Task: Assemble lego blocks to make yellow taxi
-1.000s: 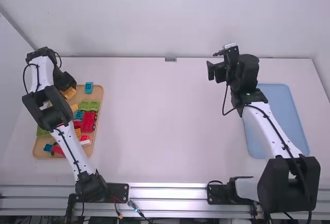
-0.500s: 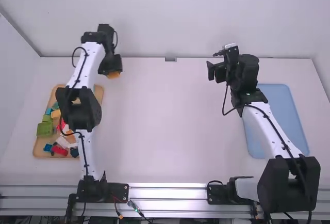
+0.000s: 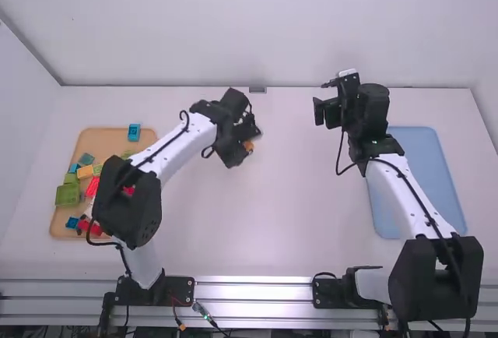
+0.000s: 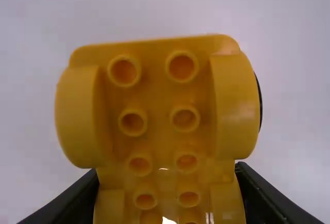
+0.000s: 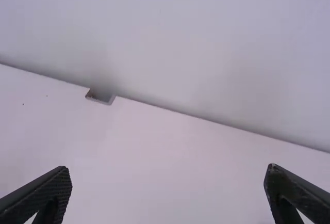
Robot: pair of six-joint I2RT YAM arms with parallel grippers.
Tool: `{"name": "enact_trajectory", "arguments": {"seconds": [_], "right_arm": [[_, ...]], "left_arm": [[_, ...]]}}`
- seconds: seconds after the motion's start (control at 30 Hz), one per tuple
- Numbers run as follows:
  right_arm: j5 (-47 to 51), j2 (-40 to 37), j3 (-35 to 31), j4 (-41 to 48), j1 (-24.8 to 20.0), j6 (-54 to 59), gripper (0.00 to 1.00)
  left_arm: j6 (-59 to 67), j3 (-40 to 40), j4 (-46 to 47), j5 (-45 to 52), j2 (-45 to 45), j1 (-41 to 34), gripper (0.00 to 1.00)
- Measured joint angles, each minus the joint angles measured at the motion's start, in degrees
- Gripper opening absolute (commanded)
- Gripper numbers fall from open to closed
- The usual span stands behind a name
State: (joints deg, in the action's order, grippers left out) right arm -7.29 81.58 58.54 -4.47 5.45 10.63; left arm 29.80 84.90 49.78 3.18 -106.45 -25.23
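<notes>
Two white robot arms with black joints stand at a white table [image 3: 296, 205] in the high view. The left arm [image 3: 173, 151] leans diagonally inward, and its black left gripper [image 3: 247, 142] holds a yellow plastic block [image 3: 248, 147] near mid-table. The block lies leftward of the black right gripper [image 3: 322, 96] and well apart from it. A tan tray [image 3: 105, 139] of coloured blocks sits at left.

Left wrist view: the fingers are closed in on the block's two sides. Its studded top, between rounded flanks, faces the camera, its long axis running lengthwise between them. Setting it down probably calls for keeping that side up.

Right wrist view: the fingers stand wide apart with nothing between.
</notes>
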Motion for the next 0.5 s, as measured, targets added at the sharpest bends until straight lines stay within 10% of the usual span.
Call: {"name": "enact_trajectory", "arguments": {"seconds": [0.5], "right_arm": [[-0.1,-0.5,0.0,3.4,-1.0,0.0,0.99]], "left_arm": [[20.0,-17.5,-11.5,0.7,0.0,-12.1,0.02]]}}
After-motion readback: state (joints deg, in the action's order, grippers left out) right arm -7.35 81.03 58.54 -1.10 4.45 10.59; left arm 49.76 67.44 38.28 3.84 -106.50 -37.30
